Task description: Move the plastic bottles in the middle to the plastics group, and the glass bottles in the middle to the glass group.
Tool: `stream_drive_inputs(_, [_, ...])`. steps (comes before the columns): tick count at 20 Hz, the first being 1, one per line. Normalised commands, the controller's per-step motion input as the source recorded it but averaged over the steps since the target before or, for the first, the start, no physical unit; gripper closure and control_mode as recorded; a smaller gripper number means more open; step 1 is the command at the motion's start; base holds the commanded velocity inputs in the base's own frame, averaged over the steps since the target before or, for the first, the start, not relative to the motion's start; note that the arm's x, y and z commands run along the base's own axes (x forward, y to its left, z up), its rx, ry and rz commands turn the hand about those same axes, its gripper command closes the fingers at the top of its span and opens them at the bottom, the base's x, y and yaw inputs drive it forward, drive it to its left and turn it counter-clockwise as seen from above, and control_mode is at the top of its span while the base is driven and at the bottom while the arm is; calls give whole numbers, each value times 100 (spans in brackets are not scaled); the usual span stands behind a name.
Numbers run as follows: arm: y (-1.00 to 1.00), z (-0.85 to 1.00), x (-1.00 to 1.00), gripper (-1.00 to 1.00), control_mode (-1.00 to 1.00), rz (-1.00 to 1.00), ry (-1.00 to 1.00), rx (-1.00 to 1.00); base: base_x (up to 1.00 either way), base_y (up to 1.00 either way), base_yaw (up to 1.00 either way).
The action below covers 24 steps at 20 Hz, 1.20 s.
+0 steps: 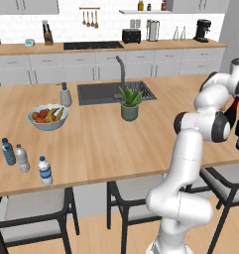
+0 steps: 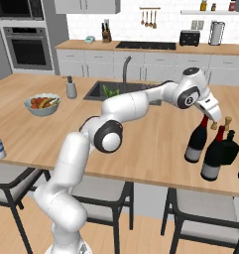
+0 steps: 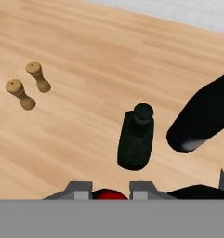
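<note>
Red foil top of a wine bottle (image 2: 197, 142) sits clamped btwn gripper (image 2: 213, 119) tips, bottle on counter (image 2: 150, 144) beside glass group: second wine bottle (image 2: 213, 156) and squat dark bottle (image 2: 231, 146) just right of it. Risk: a tilt on lift/release knocks neighbours, they're v. close. Plastic bottle (image 1: 45, 170) waits near plastics group (image 1: 15, 156), well left of sink (image 1: 113, 92).

Island counter (image 1: 121, 144): three water bottles (image 1: 22, 159) in a row at front left, fruit bowl (image 1: 47, 117) behind them, potted plant (image 1: 129, 103) mid-counter before the sink (image 1: 98, 92). Wine bottles (image 2: 206, 149) clustered front right.
</note>
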Motion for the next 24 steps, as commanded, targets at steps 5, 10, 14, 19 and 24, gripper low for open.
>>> stream_drive_inputs(5, [15,-3,-32,100,-100,0,-11,-4,0,0,0])
stream_drive_inputs(10, [14,-1,-15,100,-100,0,-10,-4,0,0,0])
stream_drive_inputs(14, [0,-11,-2,100,-100,0,0,0,0,0,0])
stream_drive_inputs(19, [0,-1,0,100,-100,0,0,0,0,0,0])
stream_drive_inputs(24, [0,0,0,100,-100,0,0,0,0,0,0])
